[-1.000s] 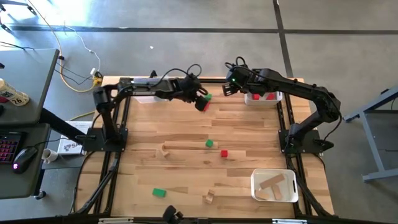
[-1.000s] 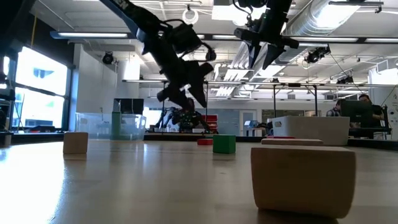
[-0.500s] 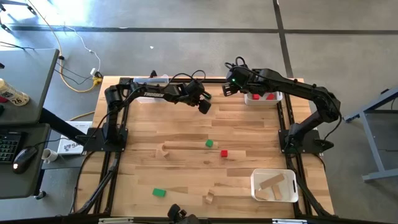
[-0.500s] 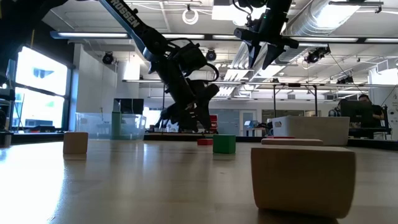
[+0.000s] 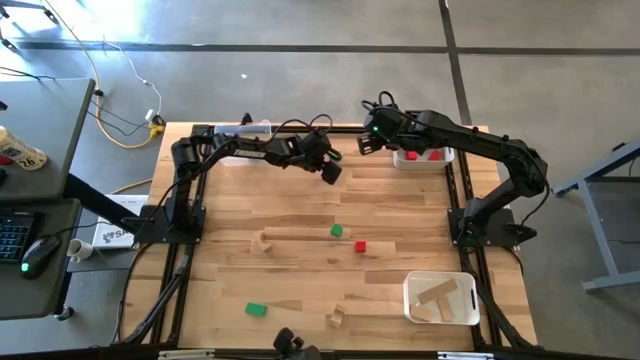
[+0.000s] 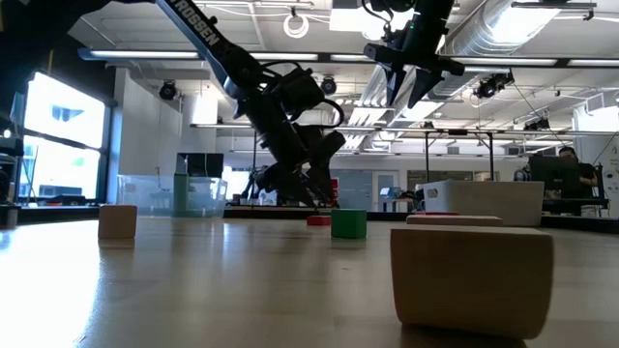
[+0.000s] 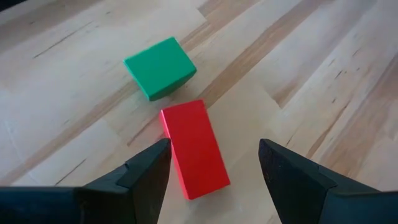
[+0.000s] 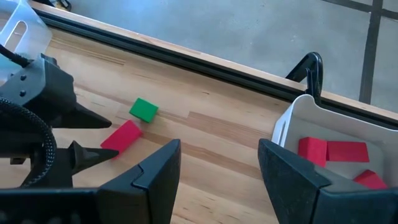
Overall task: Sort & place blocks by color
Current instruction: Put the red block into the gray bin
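Note:
A red bar lies flat on the table at the far middle, with a green cube just beyond it. Both also show in the right wrist view: the red bar and the green cube. My left gripper is open and low over the table, with one finger on either side of the red bar's near end; it also shows in the high view. My right gripper is open and empty, held high near the far edge next to a white bin holding red blocks.
A green cube and a red cube lie mid-table. A green block and light wood pieces lie near the front. A white bin with wood bars stands at the front right, and a clear bin at the far left.
My left gripper has gone down toward the table and a little toward the right edge, coming to the red bar. The red bar and the green cube have stayed where they were.

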`<state>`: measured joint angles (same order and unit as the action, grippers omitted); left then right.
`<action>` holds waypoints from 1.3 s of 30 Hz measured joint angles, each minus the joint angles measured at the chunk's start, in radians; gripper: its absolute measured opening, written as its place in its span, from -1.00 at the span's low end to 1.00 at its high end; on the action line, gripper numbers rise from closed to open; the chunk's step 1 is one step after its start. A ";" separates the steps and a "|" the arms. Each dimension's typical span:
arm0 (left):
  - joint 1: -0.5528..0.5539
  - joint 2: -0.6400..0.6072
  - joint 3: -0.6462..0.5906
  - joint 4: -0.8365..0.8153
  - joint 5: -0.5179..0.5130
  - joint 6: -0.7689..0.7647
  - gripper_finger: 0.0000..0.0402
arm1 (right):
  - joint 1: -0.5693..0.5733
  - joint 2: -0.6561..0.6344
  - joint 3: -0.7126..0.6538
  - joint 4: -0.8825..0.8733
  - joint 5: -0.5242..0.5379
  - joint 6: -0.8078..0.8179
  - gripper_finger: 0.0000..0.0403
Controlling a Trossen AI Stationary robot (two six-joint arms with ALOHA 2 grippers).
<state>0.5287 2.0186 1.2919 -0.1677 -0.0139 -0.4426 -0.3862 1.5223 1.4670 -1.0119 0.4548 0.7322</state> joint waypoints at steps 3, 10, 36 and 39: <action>-0.002 0.000 0.000 0.001 -0.018 0.006 0.14 | 0.000 0.000 0.000 0.000 -0.003 0.000 0.00; 0.001 0.021 0.000 -0.013 -0.026 0.007 0.14 | 0.000 0.000 0.000 0.000 -0.027 0.000 0.00; 0.050 0.151 0.274 -0.367 0.196 0.067 0.14 | 0.001 0.001 0.000 0.001 -0.086 -0.008 0.00; 0.056 0.165 0.274 -0.370 0.205 0.053 0.14 | 0.001 0.001 0.000 0.003 -0.088 -0.008 0.00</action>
<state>0.5846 2.1831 1.5658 -0.5378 0.1910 -0.3899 -0.3855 1.5230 1.4670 -1.0088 0.3672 0.7246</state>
